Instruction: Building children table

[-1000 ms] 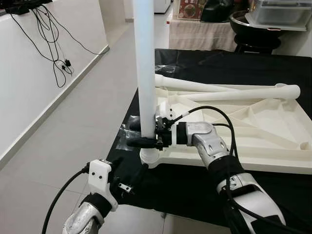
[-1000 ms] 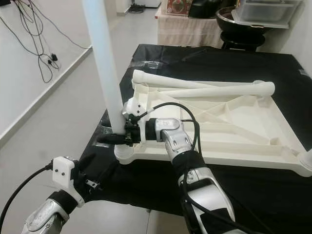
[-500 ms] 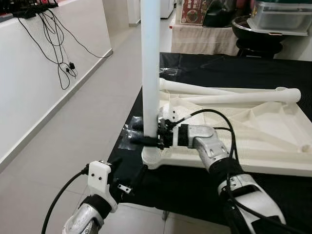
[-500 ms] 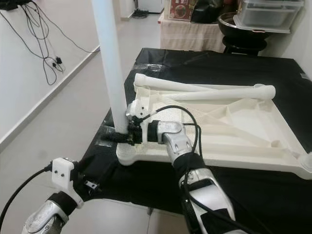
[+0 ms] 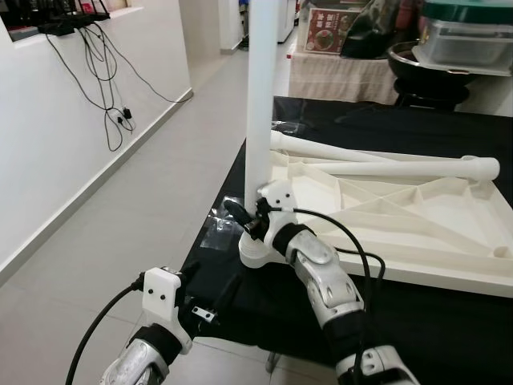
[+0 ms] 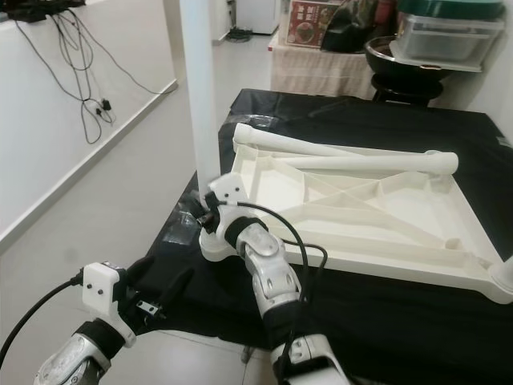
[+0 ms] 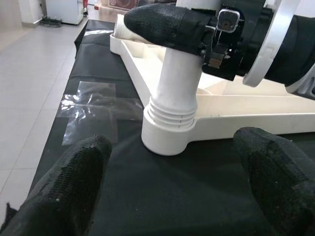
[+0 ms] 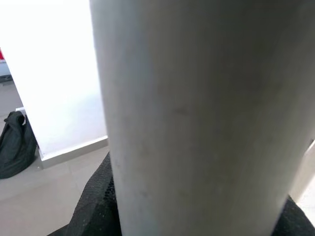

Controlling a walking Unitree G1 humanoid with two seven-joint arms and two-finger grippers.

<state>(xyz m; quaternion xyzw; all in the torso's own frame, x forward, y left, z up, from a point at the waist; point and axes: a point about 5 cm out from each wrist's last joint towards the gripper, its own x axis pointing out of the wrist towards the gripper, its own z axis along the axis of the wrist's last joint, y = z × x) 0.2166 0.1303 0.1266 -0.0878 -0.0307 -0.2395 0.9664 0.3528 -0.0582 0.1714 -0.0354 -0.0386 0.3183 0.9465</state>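
Two black fingers of the right hand (image 5: 244,220) clasp the upright leg (image 5: 258,104).

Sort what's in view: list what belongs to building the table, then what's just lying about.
Belongs to the job:
upright white leg, gripped by the right gripper
corner socket
upturned tabletop
two loose legs lying on it
left gripper, open, close by

Lying about:
dangling cables
clear storage bin
plastic film

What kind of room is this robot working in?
Probably a home: a pale tiled floor, cables hanging down a white wall, and a lidded storage box on furniture behind the black-covered work surface.
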